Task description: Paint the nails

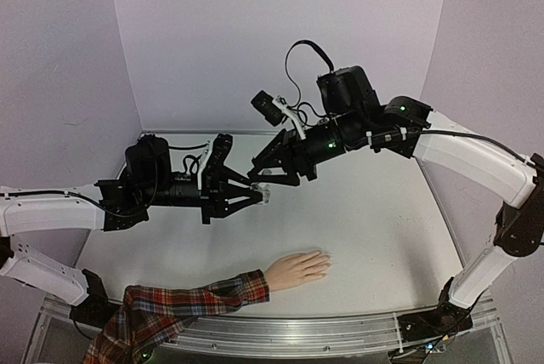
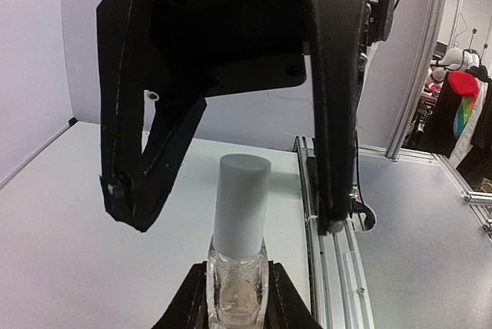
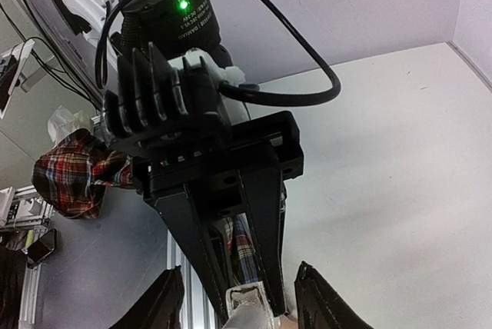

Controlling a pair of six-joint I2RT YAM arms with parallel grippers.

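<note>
The left pincer (image 1: 257, 196) is clamped on the polish bottle (image 2: 237, 287); the right pincer (image 2: 227, 215) stands apart, straddling its white cap (image 2: 241, 200). The nails (image 1: 324, 264) lie below both, on the mannequin hand (image 1: 293, 270). Closing off-centre could twist the bottle loose and spill polish.

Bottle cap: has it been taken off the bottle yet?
No, the white cap sits on top of the clear bottle.

Upright clear bottle (image 2: 235, 292), white cap (image 2: 241, 202) on top, at my 6 o'clock. White table (image 2: 61, 229) beneath, running to 9. Aluminium rail (image 2: 338, 267) at 4 o'clock. Colourful clothes (image 2: 463, 110) hanging at 3 o'clock, beyond table.
</note>
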